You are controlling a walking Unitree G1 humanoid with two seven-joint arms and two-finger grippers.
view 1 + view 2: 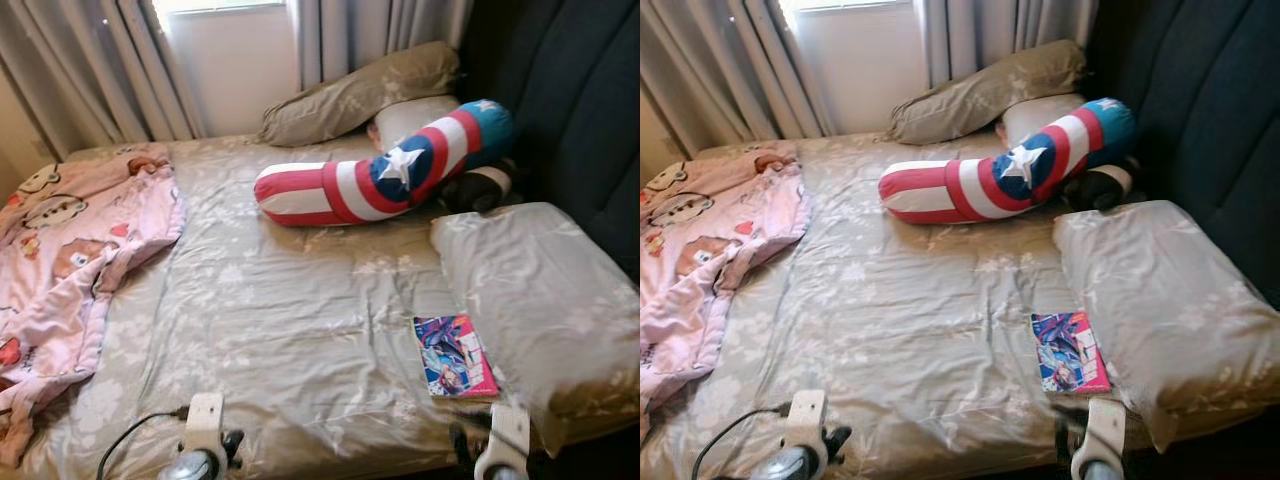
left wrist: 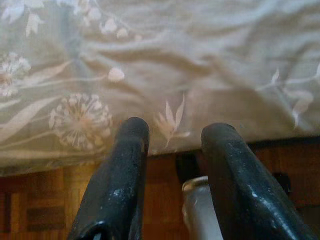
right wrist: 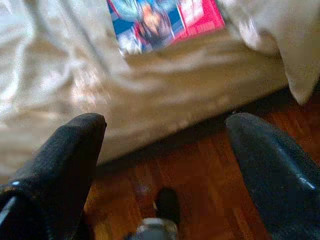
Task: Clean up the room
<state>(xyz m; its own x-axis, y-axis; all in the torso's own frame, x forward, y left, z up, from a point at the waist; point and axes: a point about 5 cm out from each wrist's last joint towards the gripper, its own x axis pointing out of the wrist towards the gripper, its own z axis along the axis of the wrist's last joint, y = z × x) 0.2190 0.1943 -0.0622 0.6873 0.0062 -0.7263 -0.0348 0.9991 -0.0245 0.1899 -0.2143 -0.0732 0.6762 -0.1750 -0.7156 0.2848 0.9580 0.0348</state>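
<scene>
Comic [image 1: 454, 356] on bed [image 1: 290, 330] nr pillow [image 1: 540, 300]

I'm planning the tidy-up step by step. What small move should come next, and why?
Probably reach the right gripper forward over the bed edge toward the comic book. Its jaws stand open and empty above the wooden floor, and the book lies flat just ahead, beside the pillow.

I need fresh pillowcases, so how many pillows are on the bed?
4: a large pillow by the magazine, a propped pillow against the curtains, a pale pillow beneath it, and a striped bolster. Others may be hidden.
</scene>
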